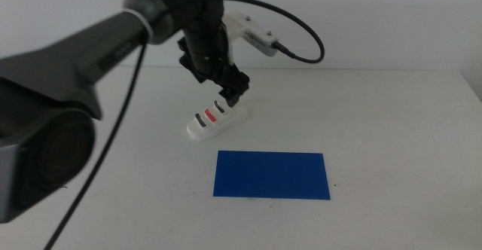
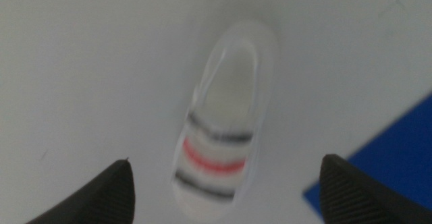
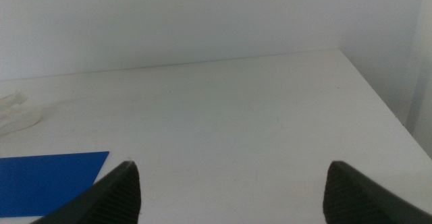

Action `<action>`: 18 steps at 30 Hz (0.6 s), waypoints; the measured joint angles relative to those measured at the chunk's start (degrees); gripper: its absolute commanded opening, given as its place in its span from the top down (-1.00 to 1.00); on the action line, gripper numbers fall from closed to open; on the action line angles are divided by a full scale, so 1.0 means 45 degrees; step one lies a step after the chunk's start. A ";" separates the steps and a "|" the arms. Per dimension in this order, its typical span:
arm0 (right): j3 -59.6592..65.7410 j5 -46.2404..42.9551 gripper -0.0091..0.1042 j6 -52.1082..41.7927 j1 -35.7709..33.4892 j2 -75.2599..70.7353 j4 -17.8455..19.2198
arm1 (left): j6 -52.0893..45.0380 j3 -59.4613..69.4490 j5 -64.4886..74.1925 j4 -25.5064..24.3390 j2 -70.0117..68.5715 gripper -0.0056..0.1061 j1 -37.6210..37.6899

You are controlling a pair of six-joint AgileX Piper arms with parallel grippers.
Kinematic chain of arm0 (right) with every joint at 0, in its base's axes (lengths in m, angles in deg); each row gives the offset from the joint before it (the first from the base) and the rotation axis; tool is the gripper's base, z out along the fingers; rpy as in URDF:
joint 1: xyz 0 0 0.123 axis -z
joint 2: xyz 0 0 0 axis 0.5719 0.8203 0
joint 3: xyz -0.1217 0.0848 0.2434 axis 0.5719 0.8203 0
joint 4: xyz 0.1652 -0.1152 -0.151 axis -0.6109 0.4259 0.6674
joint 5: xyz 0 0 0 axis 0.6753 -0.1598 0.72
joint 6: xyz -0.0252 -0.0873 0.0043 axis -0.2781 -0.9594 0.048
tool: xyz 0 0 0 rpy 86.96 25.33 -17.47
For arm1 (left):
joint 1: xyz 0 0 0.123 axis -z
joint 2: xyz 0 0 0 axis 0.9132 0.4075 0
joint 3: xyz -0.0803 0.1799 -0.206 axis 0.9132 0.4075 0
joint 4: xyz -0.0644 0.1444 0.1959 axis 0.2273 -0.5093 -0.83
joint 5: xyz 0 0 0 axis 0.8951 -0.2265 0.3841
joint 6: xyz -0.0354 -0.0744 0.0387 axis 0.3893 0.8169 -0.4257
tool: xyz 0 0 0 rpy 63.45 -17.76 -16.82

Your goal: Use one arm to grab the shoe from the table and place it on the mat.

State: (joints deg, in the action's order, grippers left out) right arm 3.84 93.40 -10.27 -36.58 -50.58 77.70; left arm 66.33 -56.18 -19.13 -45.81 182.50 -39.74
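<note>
The white shoe (image 1: 217,120) with two dark straps and one red strap lies on the white table (image 1: 392,114), just behind the dark blue mat (image 1: 271,175). My left gripper (image 1: 232,92) hangs right above the shoe's rear end, open and empty. In the left wrist view the shoe (image 2: 226,123) lies between the two spread jaws of the left gripper (image 2: 226,162), with a corner of the mat (image 2: 385,160) beside it. My right gripper (image 3: 229,164) is open and empty, out of the middle view. Its wrist view shows the mat's corner (image 3: 50,173) and a bit of the shoe (image 3: 13,113).
The left arm's black cable (image 1: 301,35) loops above the table behind the shoe. The table's far edge meets a white wall (image 1: 376,16). Its right edge shows in the right wrist view (image 3: 378,96).
</note>
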 measured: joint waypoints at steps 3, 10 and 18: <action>0.0000 0.0000 -0.56 0.0000 0.0000 0.0000 0.0000 | -0.0320 -0.0613 0.0027 0.0342 0.0598 -0.78 0.0019; 0.0000 0.0000 -0.56 0.0000 0.0000 0.0000 0.0000 | -0.0629 -0.0931 0.0084 0.0850 0.1259 -0.78 -0.0328; 0.0000 0.0000 -0.56 0.0000 0.0000 0.0000 0.0000 | -0.0658 -0.0931 0.0106 0.1005 0.2330 -0.76 -0.0372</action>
State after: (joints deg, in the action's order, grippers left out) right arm 3.84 93.40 -10.27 -36.58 -50.58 77.70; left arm 63.37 -60.37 -18.65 -41.29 192.99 -41.42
